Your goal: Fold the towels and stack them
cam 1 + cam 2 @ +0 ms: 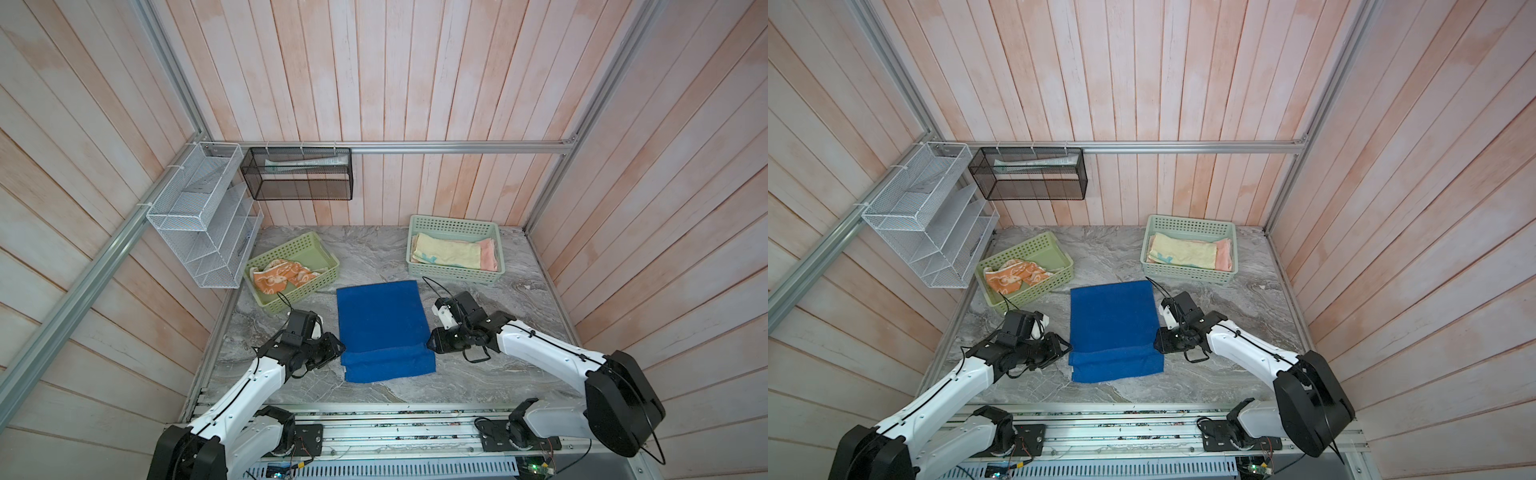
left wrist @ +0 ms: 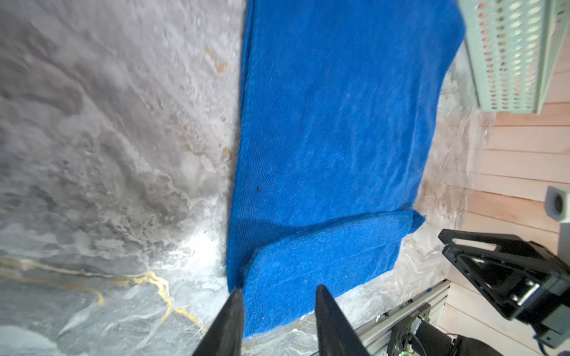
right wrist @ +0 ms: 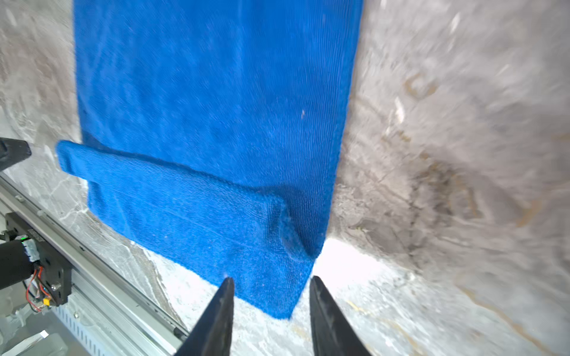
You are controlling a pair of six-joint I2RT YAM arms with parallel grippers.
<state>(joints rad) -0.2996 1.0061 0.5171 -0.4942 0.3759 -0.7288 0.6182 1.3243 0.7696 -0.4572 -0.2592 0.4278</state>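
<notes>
We are looking down at a marble tabletop. A blue towel is lying flat at its middle, near edge folded over. Behind it, the left basket is holding an orange towel; the right basket is holding a yellow towel and a pink towel. The left claw and right claw are flanking the fold, fingers apart, gripping nothing.

1. The space is closed in on the left, far and right by walls of pale pink-washed planks.
2. A grey marbled counter is laid as the base.
3. Aluminium rails are run along the walls.
4. A white wire rack is hung on the left wall, and a black mesh basket on the far wall.
5. Soft, even light is cast throughout.
</notes>
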